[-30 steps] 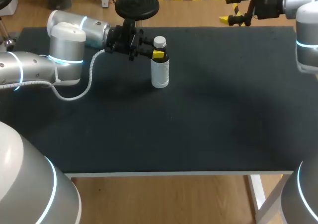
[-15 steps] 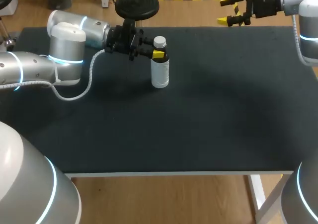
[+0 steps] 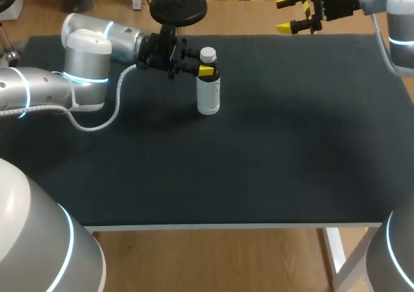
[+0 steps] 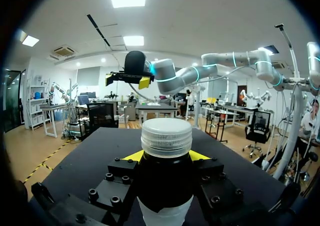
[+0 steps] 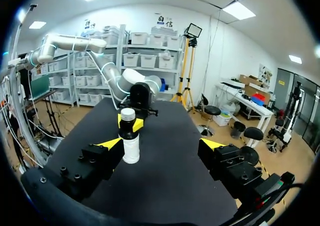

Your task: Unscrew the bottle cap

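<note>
Bottle (image 3: 208, 91) upright on counter (image 3: 259, 156), far-middle part, neck clamped by left pincer (image 3: 205, 69). Right pincer (image 3: 292, 15) spread wide, well apart, above far edge. Probably light, rigid plastic; ribbed cap (image 3: 207, 54) likely best gripped at its sides.

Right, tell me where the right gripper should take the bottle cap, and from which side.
Take the white cap by its ribbed side wall, coming down from above. The bottle stands upright, and the left gripper clamps its neck just under the cap, so only the top is free. The right gripper is open, probably wide enough to straddle it.
</note>
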Controlling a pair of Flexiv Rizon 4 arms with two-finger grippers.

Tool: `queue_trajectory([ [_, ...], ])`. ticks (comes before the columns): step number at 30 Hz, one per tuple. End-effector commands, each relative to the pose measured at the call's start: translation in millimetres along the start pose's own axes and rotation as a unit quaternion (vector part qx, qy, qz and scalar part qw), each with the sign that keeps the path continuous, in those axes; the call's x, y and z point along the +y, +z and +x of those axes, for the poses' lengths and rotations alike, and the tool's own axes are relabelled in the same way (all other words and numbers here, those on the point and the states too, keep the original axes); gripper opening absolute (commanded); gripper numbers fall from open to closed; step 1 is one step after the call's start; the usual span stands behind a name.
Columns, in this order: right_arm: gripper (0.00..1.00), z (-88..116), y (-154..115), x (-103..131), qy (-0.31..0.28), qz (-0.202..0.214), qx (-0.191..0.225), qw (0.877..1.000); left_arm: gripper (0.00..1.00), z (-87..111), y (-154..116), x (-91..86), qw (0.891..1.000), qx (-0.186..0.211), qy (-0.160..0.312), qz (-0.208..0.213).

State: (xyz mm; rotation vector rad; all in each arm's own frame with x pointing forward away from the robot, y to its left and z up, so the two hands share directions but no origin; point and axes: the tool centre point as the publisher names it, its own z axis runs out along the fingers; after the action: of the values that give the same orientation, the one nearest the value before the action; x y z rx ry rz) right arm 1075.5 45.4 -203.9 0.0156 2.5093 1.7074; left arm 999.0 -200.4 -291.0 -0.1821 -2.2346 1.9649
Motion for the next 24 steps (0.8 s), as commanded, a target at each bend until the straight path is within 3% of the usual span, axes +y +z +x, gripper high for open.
queue_trajectory([
  [1, 1.0, -5, 13, 3, 0.01, 0.005, 0.057, 0.998, 0.0, -2.3, 0, 1.7, 1.0, 0.003, 0.0, 0.001],
  [8, 1.0, 7, 38, 8, 0.025, -0.001, 0.081, 0.996, 0.0, -2.3, 0, 1.7, 1.0, 0.003, 0.0, 0.001],
  [24, 1.0, 28, 98, 4, 0.041, 0.026, 0.057, 0.997, 0.0, -2.3, 0, 1.7, 1.0, 0.003, 0.0, 0.001],
])
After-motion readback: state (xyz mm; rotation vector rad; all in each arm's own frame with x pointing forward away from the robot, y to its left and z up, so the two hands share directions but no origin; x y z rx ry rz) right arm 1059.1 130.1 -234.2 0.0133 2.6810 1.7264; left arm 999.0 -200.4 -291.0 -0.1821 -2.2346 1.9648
